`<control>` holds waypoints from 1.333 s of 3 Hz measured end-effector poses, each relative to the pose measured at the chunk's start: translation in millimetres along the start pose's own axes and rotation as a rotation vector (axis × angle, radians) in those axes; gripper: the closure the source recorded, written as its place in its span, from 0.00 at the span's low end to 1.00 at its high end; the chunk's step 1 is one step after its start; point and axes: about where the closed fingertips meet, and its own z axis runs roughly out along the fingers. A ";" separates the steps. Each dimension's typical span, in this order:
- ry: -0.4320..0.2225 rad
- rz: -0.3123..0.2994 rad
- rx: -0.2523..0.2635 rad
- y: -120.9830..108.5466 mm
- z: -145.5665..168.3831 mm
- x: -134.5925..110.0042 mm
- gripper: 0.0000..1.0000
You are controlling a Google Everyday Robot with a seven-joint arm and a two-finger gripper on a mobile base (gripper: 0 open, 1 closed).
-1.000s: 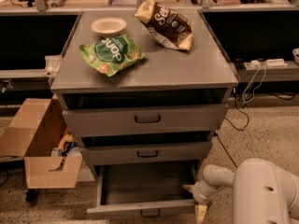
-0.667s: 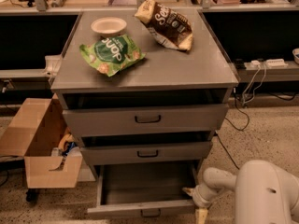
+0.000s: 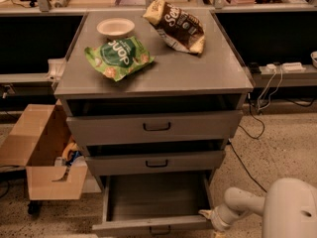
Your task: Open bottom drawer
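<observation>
The bottom drawer (image 3: pixel 153 202) of the grey cabinet is pulled out and shows a plain grey, empty interior. Its narrow front (image 3: pixel 124 227) with a small black loop handle (image 3: pixel 159 230) is at the lower edge of the camera view. My gripper (image 3: pixel 212 220) is at the drawer's front right corner, at the end of my white arm (image 3: pixel 277 209). The middle drawer (image 3: pixel 156 162) and top drawer (image 3: pixel 154 126) stand slightly out above it.
On the cabinet top (image 3: pixel 198 68) lie a green chip bag (image 3: pixel 118 57), a brown snack bag (image 3: pixel 176 26) and a white bowl (image 3: pixel 115 28). An open cardboard box (image 3: pixel 42 152) stands on the floor to the left. Cables (image 3: pixel 262 95) hang to the right.
The view has not shifted. My arm has moved a little right and down, staying by the drawer's front right corner. The bottom drawer stays pulled out.
</observation>
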 end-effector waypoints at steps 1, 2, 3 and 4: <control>-0.002 0.003 0.001 2.0 -1.0 0.6 0.49; -0.011 0.015 0.003 9.5 -1.6 5.9 0.46; -0.011 0.015 0.003 9.5 -1.6 5.9 0.24; -0.011 0.015 0.003 9.6 -1.5 5.9 0.00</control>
